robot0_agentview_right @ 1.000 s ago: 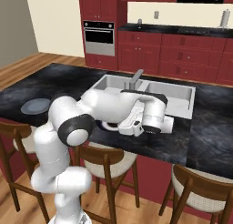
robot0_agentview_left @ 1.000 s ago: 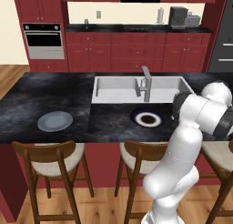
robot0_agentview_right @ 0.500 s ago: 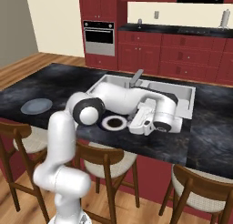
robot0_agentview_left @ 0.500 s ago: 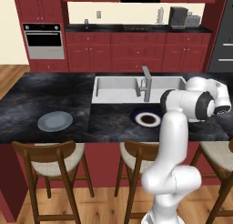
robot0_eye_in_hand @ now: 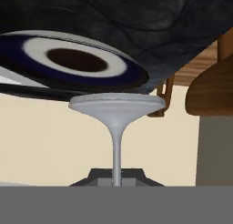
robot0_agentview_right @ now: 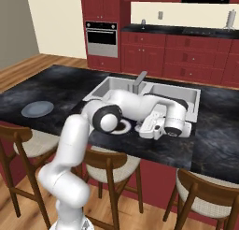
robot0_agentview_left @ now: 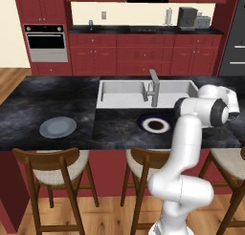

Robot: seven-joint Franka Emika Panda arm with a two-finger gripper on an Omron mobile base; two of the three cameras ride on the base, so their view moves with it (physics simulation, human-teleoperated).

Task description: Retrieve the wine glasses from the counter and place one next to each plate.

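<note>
- Change from the earlier pictures: the arm has moved only a little, and the forearm still stretches out over the black top. The base cameras have not shifted.
- Arm pose: the arm rises from the base, bends at the elbow above the island edge, and the wrist lies low and roughly level over the desk point(robot0_agentview_left: 119, 126), just right of the dark-rimmed plate point(robot0_agentview_left: 155, 124).
- Pincer point(robot0_eye_in_hand: 116, 181): pressed together on the thin stem of a wine glass point(robot0_eye_in_hand: 116, 110); the hand view shows the stem running down between the tips.
- Wine glass location: in the pincer, beside the dark-rimmed plate and near the island's front edge, close to a wooden stool point(robot0_eye_in_hand: 211, 89).
- Wine glass axis: the long axis runs upright, across the pincer's line, foot pointing down to the counter; the bowl is hidden.
- A grey-blue plate point(robot0_agentview_left: 58, 127) lies well apart on the left of the island; the sink point(robot0_agentview_left: 124, 93) sits behind the dark-rimmed plate.
</note>
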